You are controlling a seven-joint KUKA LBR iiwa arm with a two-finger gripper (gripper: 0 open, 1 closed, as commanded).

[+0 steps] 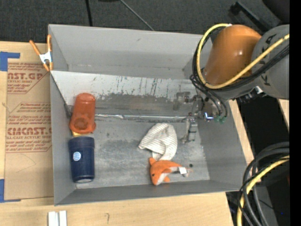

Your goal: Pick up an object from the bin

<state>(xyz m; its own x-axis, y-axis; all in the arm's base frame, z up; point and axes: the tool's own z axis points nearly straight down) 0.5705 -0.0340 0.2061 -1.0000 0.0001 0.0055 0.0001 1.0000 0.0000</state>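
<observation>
Your hand (191, 131) hangs at the right of the grey bin (122, 46), just beside a crumpled white striped cloth (160, 141); whether it is wide or narrow cannot be told. Against the left wall lie a dark blue canister (82, 158), nearest you, and an orange tumbler (83, 113) just beyond it, end to end. The cloth sits on the floor right of centre, with a small orange toy fish (163, 171) just nearer. You can likely count on the cloth being light, soft and limp. Pinch a raised fold at its bunched top rather than a flat edge.
</observation>
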